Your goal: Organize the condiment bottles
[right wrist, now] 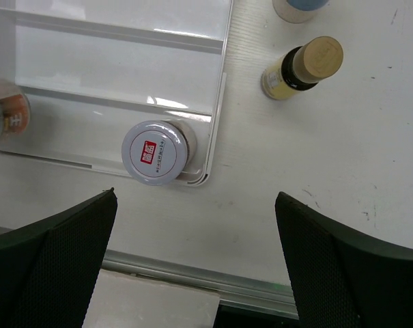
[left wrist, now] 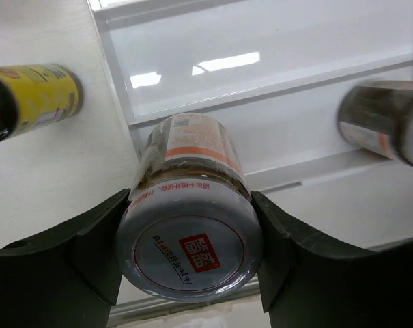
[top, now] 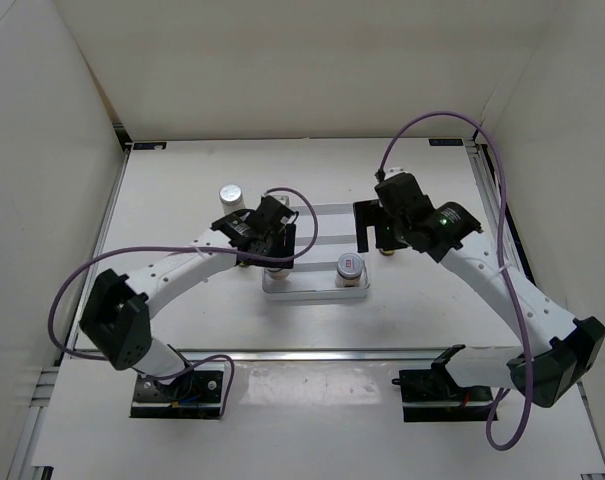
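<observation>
My left hand (left wrist: 190, 205) grips a short jar (left wrist: 190, 254) at the tray's (right wrist: 110, 68) nine o'clock end. Its twin (right wrist: 155, 152) stands at five o'clock. My right hand (right wrist: 196, 198) is open and empty. A yellow bottle (right wrist: 302, 68) waits on the counter (right wrist: 329, 171).

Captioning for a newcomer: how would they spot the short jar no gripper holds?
Find the white ridged tray mid-table, then its near right corner. A short silver-lidded jar with a red mark stands there. Its twin to the left is clamped in the left gripper; this one stands free.
</observation>
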Action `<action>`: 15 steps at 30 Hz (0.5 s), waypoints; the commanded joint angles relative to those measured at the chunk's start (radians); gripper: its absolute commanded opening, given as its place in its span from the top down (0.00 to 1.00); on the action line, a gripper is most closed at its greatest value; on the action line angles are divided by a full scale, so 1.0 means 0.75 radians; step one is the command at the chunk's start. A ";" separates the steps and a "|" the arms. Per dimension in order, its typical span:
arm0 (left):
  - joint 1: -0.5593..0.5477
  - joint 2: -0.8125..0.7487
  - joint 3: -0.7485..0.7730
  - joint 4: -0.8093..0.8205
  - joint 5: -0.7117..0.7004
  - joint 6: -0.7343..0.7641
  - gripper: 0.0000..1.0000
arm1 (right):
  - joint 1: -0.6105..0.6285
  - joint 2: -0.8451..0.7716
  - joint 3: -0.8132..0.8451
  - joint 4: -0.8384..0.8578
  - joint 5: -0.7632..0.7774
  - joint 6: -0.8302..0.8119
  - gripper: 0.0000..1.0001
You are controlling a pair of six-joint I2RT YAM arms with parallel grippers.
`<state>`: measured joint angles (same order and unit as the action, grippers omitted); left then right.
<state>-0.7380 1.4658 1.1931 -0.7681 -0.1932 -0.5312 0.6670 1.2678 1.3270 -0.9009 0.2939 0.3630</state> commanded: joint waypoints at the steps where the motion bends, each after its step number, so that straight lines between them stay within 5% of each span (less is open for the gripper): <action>1: 0.000 0.029 -0.026 0.094 0.022 0.007 0.53 | -0.006 -0.070 -0.022 -0.030 0.054 0.003 0.00; 8: 0.000 0.089 -0.055 0.118 0.049 -0.018 0.46 | -0.030 -0.097 -0.049 -0.030 0.095 0.003 0.00; 15: 0.000 0.117 -0.055 0.118 0.094 -0.030 0.10 | -0.163 -0.038 -0.004 -0.042 0.095 0.003 0.00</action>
<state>-0.7364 1.5692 1.1370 -0.7166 -0.1455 -0.5434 0.5877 1.2179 1.2945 -0.9264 0.3389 0.3630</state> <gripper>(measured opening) 0.870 0.998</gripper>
